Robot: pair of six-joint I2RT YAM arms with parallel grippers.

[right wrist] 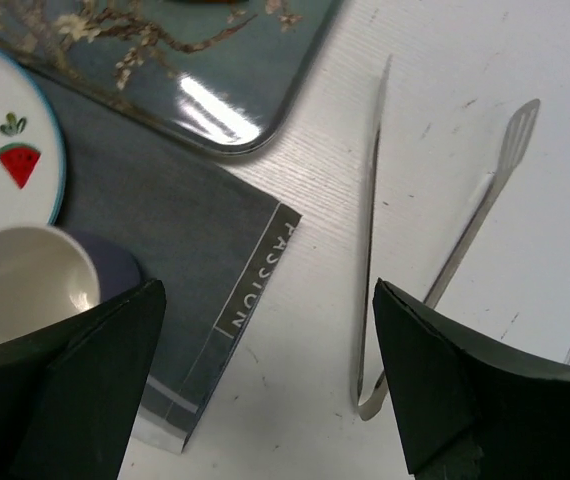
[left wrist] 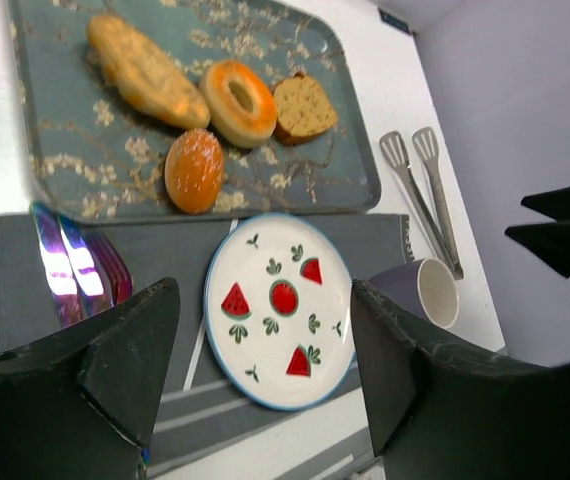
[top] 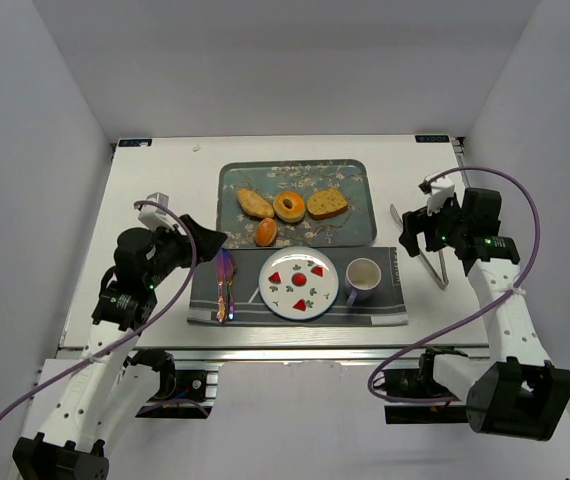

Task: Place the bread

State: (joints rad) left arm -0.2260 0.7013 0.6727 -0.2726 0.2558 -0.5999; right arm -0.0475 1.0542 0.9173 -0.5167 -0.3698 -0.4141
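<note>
Golden-brown bread (top: 288,206), four pieces, is all on the blue flowered tray (top: 360,172) and none is gripped. The roll (left wrist: 145,70), ring (left wrist: 238,100) and slice (left wrist: 303,105) lie in a row, with the bun (left wrist: 194,170) on the arm side of the roll and ring. The bread lies to the right of the left gripper (left wrist: 263,300) and a little ahead. The bun is the piece nearest it, clear of its fingers. The left gripper is spread wide with nothing in it, above the left end of the grey mat (top: 390,305). In its wrist view the plate (top: 299,283) shows below, between the two fingers, and the shiny cutlery (top: 224,285) lies by its left finger. The plate sits on the mat just beside the tray's near edge, and the cup (top: 363,278) is on the mat just right of the plate. The right gripper (right wrist: 268,290) is also spread wide and empty, above the bare table (top: 165,180) off the mat's right end. The bread is to its left and slightly ahead, across the tray's right rim. The tongs (top: 425,255) lie flat on the table below it, close to its right finger in the wrist view, and the cup shows by its left finger. Neither gripper touches the tray, plate or tongs.
</note>
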